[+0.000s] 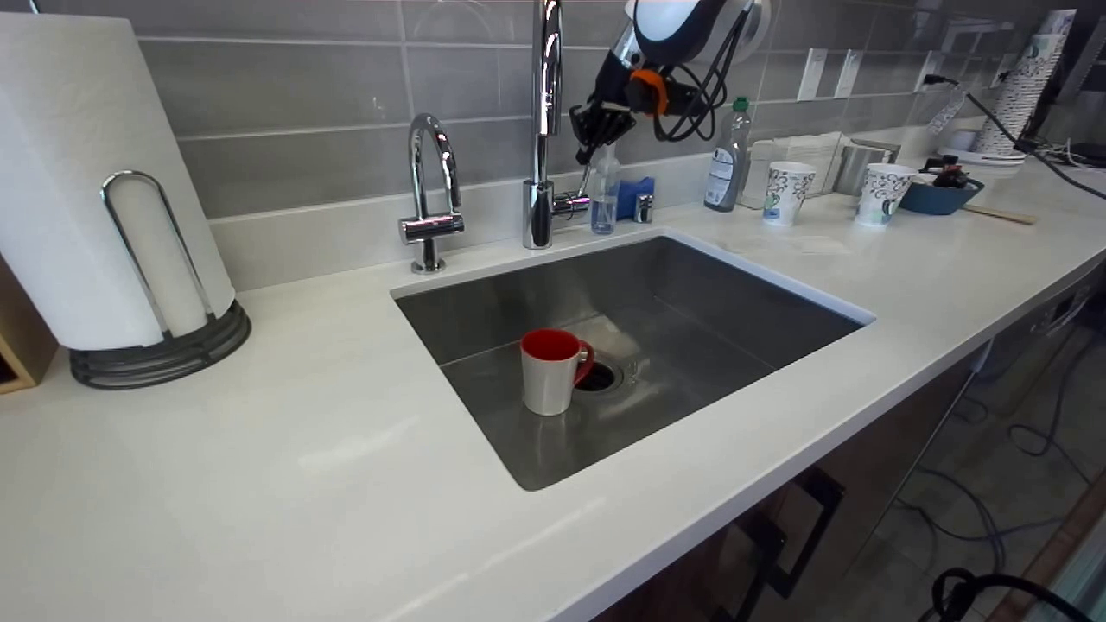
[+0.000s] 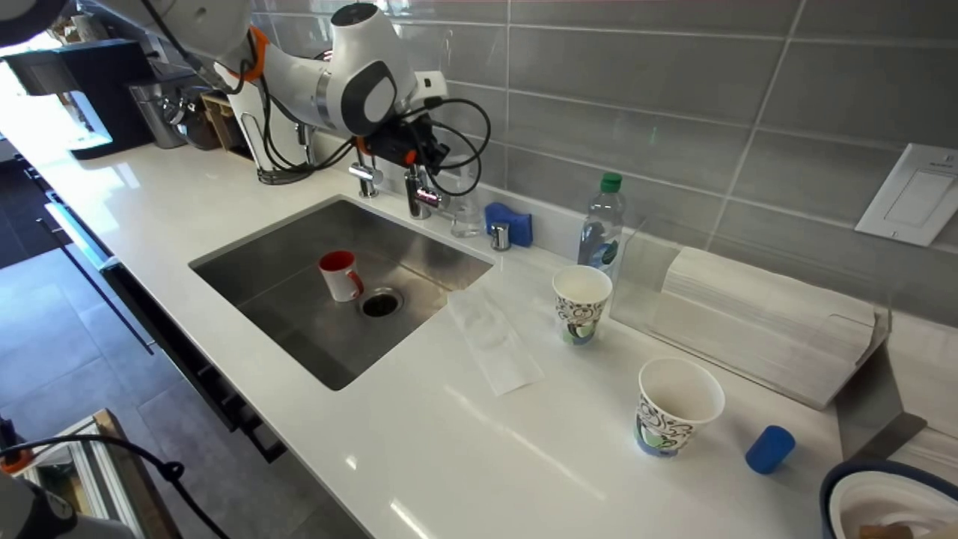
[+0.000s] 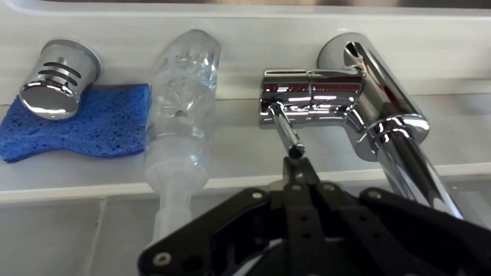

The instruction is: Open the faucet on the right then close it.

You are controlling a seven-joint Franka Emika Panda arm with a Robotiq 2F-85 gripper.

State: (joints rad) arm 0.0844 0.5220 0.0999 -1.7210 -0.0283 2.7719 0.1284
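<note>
The tall chrome faucet (image 1: 547, 95) stands behind the sink, its top cut off in an exterior view. It also shows in an exterior view (image 2: 414, 193), partly behind the arm, and in the wrist view (image 3: 383, 88). Its thin lever (image 3: 285, 128) sticks out of the side valve and tilts up toward the fingers. My gripper (image 3: 296, 164) has its fingers nearly together, with the lever's end between or right at the fingertips. In an exterior view the gripper (image 1: 584, 154) meets the lever's top from above. The spout's outlet end shows in front of the post.
A clear bottle (image 3: 180, 126) stands close beside the lever, with a blue sponge (image 3: 92, 122) and a chrome cap (image 3: 59, 80) beyond. A short gooseneck faucet (image 1: 429, 194) stands on the other side. A red-and-white mug (image 1: 548, 380) is in the sink (image 1: 691, 285) near the drain.
</note>
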